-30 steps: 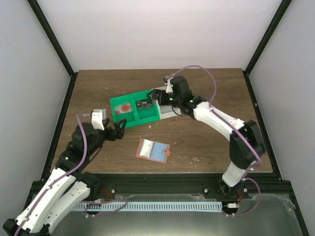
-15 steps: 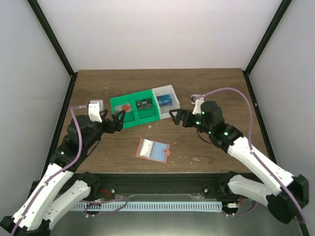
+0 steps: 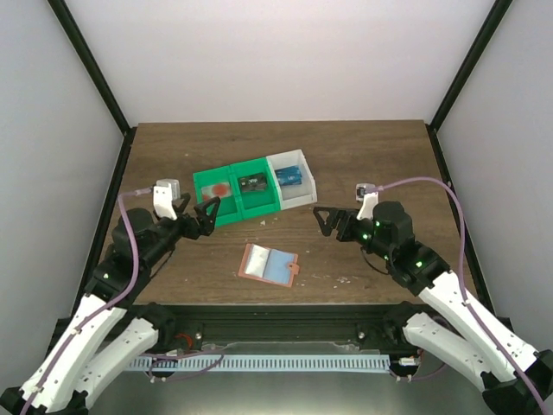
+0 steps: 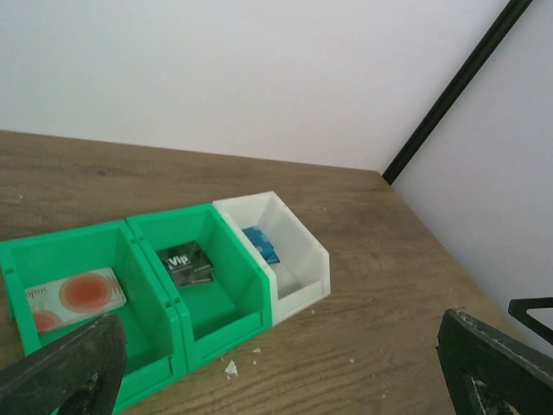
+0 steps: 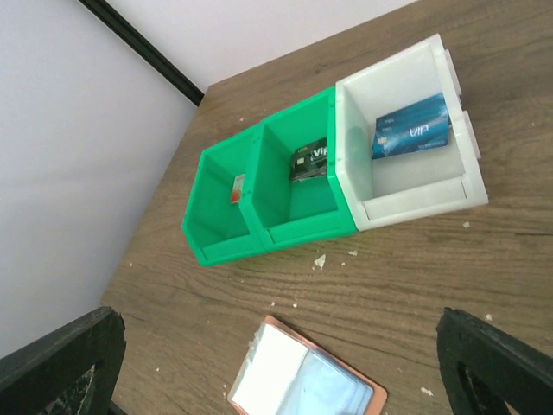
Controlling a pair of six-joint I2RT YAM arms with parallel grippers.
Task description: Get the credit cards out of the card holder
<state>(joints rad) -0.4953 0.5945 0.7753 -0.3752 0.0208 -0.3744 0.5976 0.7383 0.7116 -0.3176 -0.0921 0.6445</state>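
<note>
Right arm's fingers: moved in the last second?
Yes. The right fingers were over the white bin a second ago. They have pulled back toward the near right and now sit open, off the bins.

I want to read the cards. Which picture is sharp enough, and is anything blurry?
Left wrist: the dark card is sharp, "Vip" reads; the end effector fingers at the bottom look blurry. Right wrist: the blue card reads fine. Top external: evenly lit, cards too tiny to read.

I'm seeing a blue card point(image 5: 411, 127), a dark card point(image 5: 309, 161) lettered pale, green bins point(image 5: 285, 238), a white bin point(image 5: 419, 204), and a salmon card holder point(image 3: 269, 264) showing pale blue.
</note>
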